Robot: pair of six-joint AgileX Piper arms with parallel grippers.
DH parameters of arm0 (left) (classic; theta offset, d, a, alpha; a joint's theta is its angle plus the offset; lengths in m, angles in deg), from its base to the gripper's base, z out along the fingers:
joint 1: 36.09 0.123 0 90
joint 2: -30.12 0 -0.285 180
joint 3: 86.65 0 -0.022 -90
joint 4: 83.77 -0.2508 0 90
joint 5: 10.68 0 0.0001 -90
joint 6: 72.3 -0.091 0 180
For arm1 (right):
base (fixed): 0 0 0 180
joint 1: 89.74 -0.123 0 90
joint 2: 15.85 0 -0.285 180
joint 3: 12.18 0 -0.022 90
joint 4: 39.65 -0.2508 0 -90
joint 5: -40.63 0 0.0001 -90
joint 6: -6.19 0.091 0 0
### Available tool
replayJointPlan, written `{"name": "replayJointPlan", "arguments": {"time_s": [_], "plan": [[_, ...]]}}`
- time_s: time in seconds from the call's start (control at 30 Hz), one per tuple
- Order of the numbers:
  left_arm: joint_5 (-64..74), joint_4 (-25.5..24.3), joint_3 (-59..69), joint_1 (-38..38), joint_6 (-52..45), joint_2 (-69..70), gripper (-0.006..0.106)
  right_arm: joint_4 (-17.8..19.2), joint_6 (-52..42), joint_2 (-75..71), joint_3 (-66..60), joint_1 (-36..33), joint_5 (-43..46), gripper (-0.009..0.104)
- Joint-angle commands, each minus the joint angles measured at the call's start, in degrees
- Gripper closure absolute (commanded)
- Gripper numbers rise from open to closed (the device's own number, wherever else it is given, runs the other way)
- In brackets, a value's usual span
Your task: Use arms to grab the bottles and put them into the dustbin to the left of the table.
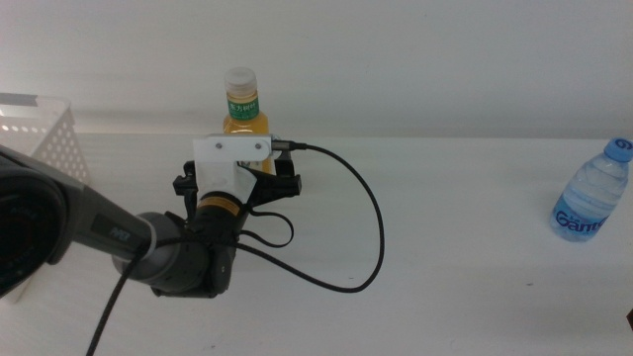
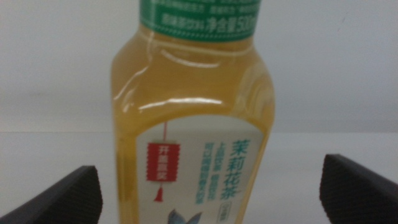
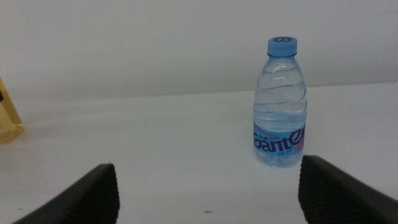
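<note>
Bright, even white light all round, and the table (image 1: pixel 465 237) nearly washes out against the wall in the middle view. Shadows are soft and faint, just a pale smudge under the cable (image 1: pixel 371 232). Up close in the left wrist view the tea bottle (image 2: pixel 193 124) is soft and out of focus, with white glare streaks on its shoulder. The water bottle (image 3: pixel 280 106) looks fairly sharp.

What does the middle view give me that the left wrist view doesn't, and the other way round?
Only the middle view shows the dustbin at the table's left edge, the water bottle far right, and the tea bottle's white cap. Only the left wrist view shows the left gripper open, its jaws either side of the bottle and apart from it, plus the label print. Both show the upright tea bottle. The right gripper appears in neither.
</note>
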Motion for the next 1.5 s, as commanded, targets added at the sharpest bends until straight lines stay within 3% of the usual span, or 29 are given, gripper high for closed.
{"name": "replayJointPlan", "arguments": {"time_s": [0.0, 0.53, 0.7, 1.47], "plan": [[0.8, 0.2, -1.3, 0.1, -0.7, -1.0, 0.007, 0.4, -0.5, -2.2, -2.4, 0.3, 0.4, 0.018], [3.1, -1.6, -7.2, 2.0, -2.9, -4.9, 0.007, 0.4, -0.5, -2.2, -2.4, 0.3, 0.4, 0.018], [2.6, -4.9, -7.3, 2.9, -2.5, -4.9, 0.007, 0.4, -0.5, -2.2, -2.4, 0.3, 0.4, 0.018], [3.5, -10.2, -10.8, 5.5, 0.5, -7.1, 0.007, 0.4, -0.5, -2.2, -2.4, 0.3, 0.4, 0.018]]}}
